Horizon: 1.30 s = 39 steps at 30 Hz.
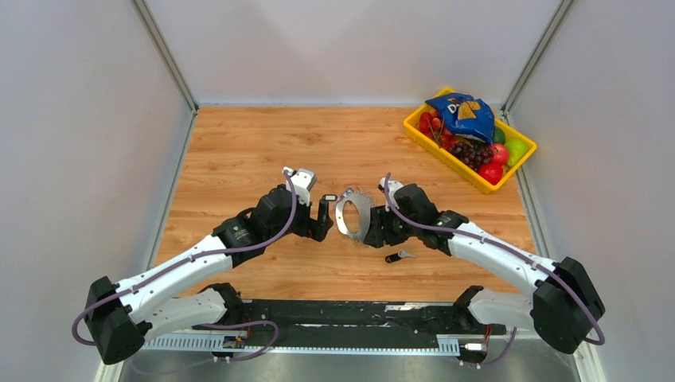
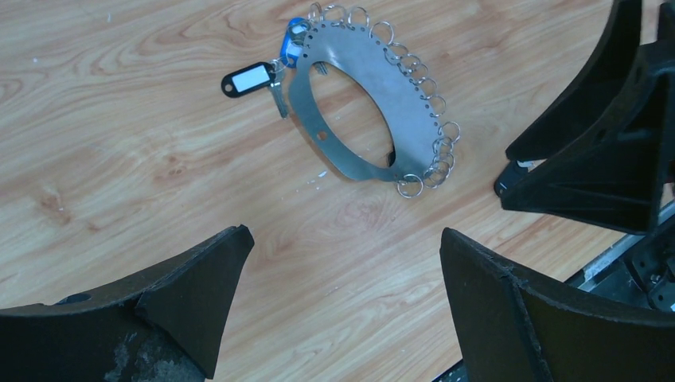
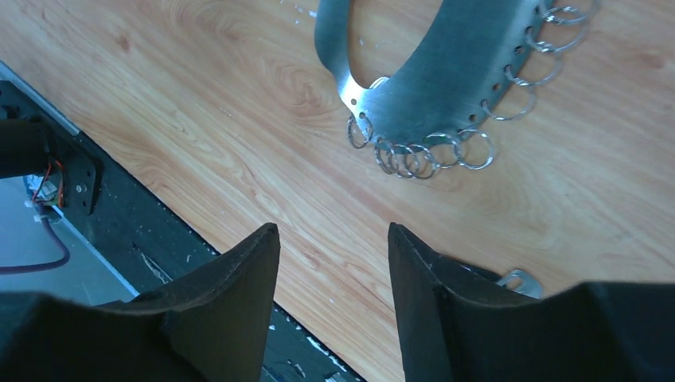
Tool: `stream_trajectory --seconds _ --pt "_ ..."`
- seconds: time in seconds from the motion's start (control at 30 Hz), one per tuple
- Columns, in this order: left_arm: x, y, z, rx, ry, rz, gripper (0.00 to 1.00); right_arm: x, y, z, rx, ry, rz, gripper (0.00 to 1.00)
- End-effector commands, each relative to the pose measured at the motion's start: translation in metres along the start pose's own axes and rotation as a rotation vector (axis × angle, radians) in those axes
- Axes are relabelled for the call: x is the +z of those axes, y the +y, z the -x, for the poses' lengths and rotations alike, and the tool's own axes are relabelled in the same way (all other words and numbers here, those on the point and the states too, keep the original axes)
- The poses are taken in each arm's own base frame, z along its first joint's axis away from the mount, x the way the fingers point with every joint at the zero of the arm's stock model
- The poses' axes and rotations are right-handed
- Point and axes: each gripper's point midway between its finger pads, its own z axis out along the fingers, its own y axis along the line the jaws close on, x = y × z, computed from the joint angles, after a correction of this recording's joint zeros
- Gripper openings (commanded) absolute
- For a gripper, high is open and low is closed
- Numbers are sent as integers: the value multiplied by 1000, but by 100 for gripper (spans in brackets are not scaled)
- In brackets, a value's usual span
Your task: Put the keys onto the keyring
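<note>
The keyring is a flat oval silver plate with several small split rings along its edge, lying on the wooden table between my two grippers. It shows in the left wrist view and the right wrist view. A key with a black, white-labelled tag and a blue tag hang at its far end. Another small key lies loose on the table near my right gripper; its head peeks out behind a finger. My left gripper is open and empty, just left of the keyring. My right gripper is open and empty, just right of it.
A yellow basket with fruit and a blue snack bag stands at the back right. A black rail runs along the table's near edge. Grey walls enclose the table on three sides.
</note>
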Motion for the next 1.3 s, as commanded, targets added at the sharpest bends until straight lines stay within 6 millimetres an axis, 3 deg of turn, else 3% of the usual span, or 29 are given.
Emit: stream_trajectory --seconds 0.0,0.23,0.43,0.7,1.27 --pt "-6 -6 13 -60 -66 -28 100 15 19 5 87 -15 74 54" --pt "-15 -5 12 -74 -80 -35 100 28 5 2 160 -28 2 52" --pt "-20 -4 14 -79 -92 -36 100 40 1 -10 186 22 -5 42" --pt "-21 -5 16 -80 -97 -42 100 53 -13 -25 222 63 -61 40" --pt "-24 -3 17 -69 -94 -31 100 72 -17 -22 230 74 -72 35"
